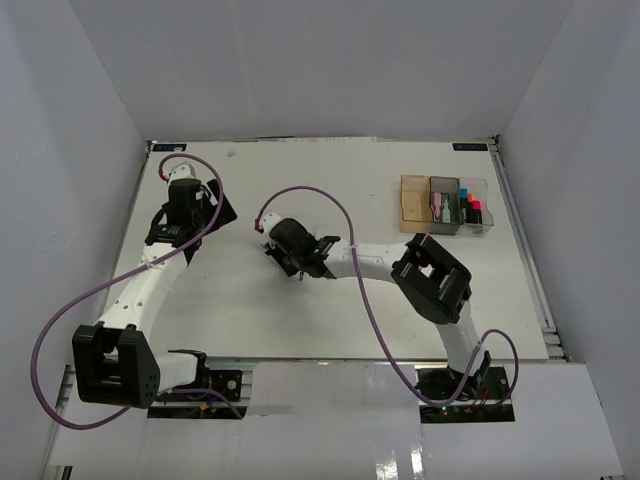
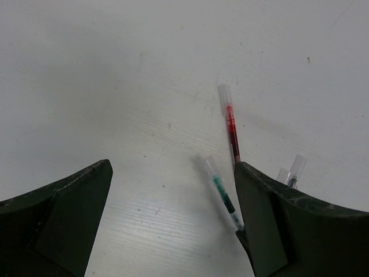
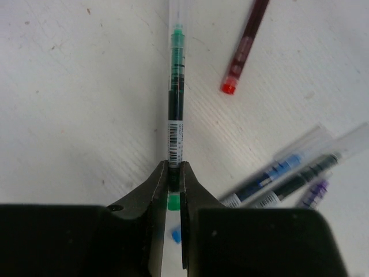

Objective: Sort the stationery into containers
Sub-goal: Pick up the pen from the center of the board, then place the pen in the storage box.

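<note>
Bright, even, diffuse white light fills the overhead view, with only faint shadows. Glare streaks the glossy strip (image 1: 340, 440) at 6 o'clock. In the left wrist view the table (image 2: 173, 69) greys toward 12 o'clock, and the dark fingers (image 2: 63, 225) look soft and underexposed. The green pen (image 3: 176, 109) is crisp.
</note>
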### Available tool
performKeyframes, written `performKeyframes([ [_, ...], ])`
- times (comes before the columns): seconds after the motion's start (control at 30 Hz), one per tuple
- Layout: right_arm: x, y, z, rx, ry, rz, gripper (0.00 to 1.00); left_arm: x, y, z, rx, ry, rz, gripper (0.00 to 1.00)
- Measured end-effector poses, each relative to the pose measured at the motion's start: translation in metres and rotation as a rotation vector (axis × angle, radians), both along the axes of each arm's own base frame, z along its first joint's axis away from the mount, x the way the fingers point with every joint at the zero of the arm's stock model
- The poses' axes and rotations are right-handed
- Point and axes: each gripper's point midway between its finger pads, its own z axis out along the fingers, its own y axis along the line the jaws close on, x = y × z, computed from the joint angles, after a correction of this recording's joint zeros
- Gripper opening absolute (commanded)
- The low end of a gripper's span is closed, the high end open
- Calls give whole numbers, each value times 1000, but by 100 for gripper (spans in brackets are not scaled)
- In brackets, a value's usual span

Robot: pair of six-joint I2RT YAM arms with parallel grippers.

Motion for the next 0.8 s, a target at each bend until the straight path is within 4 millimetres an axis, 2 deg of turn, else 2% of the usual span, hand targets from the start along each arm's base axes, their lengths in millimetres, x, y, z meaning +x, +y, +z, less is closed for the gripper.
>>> performKeyframes([
  [0.07, -1, -12, 15, -4, -20, -18, 8, 0, 0, 0, 0, 0, 0, 98],
  [0.13, 2, -24, 39, 10, -57, -53, 8, 0, 0, 0, -1, 0, -2, 98],
  [0.23, 20, -47, 80, 55, -124, -141, 8, 0, -1, 0, -3, 0, -3, 98],
  [0.33, 54, -101, 103, 80, -159, -299, 8, 0, -1, -1, -4, 2, -5, 98],
  [0.4, 82, -157, 102, 72, -158, -445, 9, -1, -1, -1, -5, 3, -6, 98],
  [0.47, 104, -212, 94, 44, -151, -589, 9, -1, -2, -1, -7, 3, -9, 98],
  [0.57, 121, -282, 73, -10, -113, -750, 10, -1, -3, -1, -9, 3, -13, 98],
  [0.67, 124, -325, 60, -44, -66, -840, 10, -1, -3, -2, -10, 4, -14, 98],
  [0.8, 134, -351, 59, -32, -53, -896, 11, -2, -3, -3, -11, 8, -16, 98],
])
